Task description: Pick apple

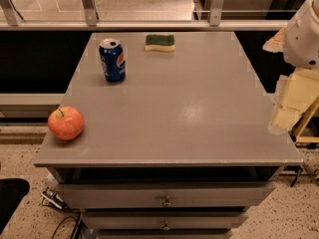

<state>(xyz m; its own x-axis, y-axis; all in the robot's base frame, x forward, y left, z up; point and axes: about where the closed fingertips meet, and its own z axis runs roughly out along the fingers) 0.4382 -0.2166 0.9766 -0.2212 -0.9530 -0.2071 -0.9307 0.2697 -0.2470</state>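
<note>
Although the apple (pixel 66 123) is set at the near left corner of the table (pixel 199 108), well apart from the gripper (pixel 291 101) beside the right edge, whose state cannot be told, it is judged firm, smooth and moderately heavy. A hold across its widest girth is advised.

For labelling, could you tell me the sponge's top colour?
The sponge top is dark green, camera view; gripper right of table.
</note>
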